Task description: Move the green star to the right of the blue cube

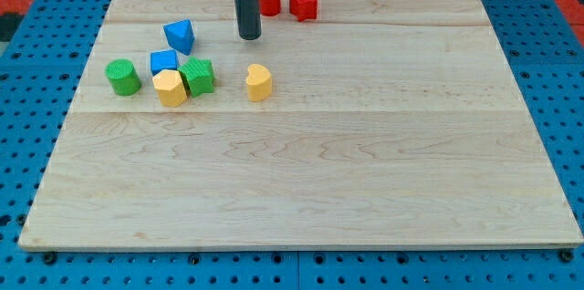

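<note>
Dark rod, plain and smooth

My tip ends a straight, round, charcoal-grey rod with a matte finish, a flat blunt end, uniform thickness, and no markings, cables or screws showing along it.

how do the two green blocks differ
The green star is angular with notched sides; the green cylinder is round. The green star sits packed against the blue cube and a yellow block; the green cylinder stands alone toward the view's left. The green star lies nearer my tip than the green cylinder does. Both share the same green and similar size.
</note>
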{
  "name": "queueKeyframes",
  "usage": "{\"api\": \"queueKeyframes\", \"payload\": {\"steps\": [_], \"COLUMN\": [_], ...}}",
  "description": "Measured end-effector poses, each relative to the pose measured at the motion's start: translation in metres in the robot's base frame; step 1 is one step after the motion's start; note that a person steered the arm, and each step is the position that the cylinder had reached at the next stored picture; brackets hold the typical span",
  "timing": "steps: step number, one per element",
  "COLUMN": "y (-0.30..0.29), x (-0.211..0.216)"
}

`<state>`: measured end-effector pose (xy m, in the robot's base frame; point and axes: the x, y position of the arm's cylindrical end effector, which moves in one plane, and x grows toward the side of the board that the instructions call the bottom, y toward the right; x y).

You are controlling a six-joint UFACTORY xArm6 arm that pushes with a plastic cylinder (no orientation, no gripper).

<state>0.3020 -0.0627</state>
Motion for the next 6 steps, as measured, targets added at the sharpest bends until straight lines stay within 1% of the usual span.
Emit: {"api": "queueKeyframes", "payload": {"steps": [2, 4, 5, 6], "y": [-0.027, -0.032, -0.042, -0.044], "x": [0.019, 0.137, 0.154, 0.095]}}
